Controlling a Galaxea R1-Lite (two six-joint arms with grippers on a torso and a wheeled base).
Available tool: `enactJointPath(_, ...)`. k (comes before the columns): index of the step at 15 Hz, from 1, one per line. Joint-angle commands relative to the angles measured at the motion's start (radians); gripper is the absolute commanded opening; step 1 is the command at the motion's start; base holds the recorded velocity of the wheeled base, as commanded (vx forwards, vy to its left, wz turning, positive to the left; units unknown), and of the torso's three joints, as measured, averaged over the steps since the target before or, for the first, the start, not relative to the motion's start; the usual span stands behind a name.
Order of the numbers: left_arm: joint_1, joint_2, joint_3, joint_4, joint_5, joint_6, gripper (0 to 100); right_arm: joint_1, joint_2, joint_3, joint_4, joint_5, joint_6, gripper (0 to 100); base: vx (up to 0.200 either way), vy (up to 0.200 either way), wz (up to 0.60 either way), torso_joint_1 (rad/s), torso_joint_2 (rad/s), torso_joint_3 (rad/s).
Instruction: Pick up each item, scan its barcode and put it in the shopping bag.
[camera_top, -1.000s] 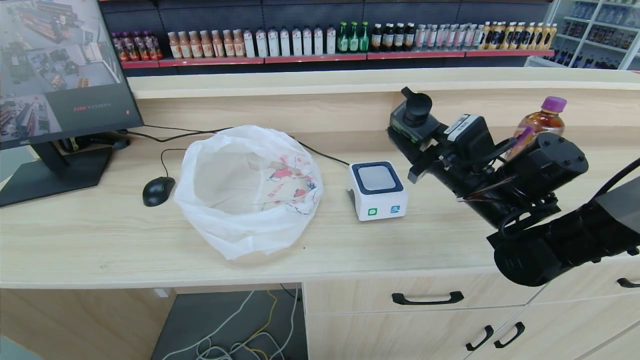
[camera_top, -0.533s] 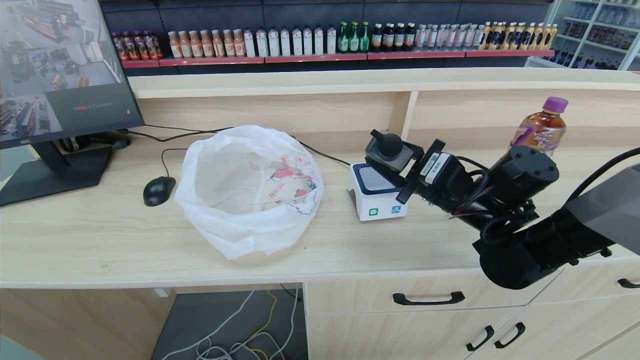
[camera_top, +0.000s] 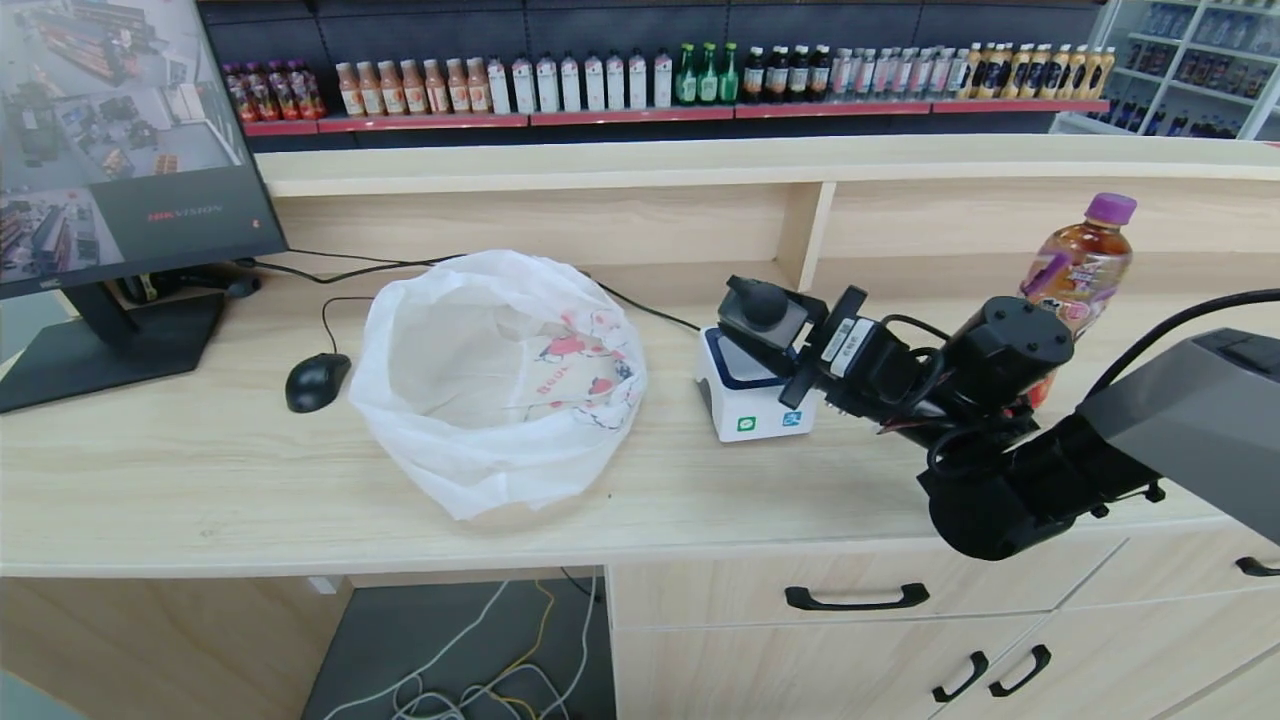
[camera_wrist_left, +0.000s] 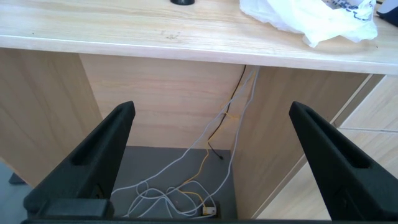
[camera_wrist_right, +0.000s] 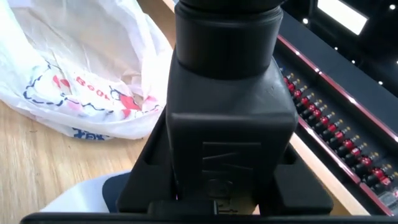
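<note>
Two pincers: right pincer (camera_top: 785, 340) clamped on dark bottle (camera_top: 760, 305), just over scanner (camera_top: 745, 415) beside shopping bag (camera_top: 470, 380) on bench (camera_top: 200, 480); left pincer (camera_wrist_left: 211, 109) spread open, low before bench.

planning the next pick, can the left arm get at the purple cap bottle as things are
Probably not. The left gripper hangs in front of the counter edge, fingers open, while the bottle stands at the counter's far right, behind the right arm holding a dark item over the scanner.
</note>
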Motion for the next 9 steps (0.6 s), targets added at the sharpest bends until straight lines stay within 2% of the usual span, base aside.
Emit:
enactJointPath(1,0.000,0.000,0.000,0.000,0.000,0.000,100,-0.003,0.023,-0.010,-0.001,0.001,0.000,0,0.000,0.000,0.00,0.000,0.00,0.000)
enactJointPath(9,0.000,0.000,0.000,0.000,0.000,0.000,100,-0.015,0.043,-0.027,-0.001,0.001,-0.009,0,0.000,0.000,0.00,0.000,0.00,0.000)
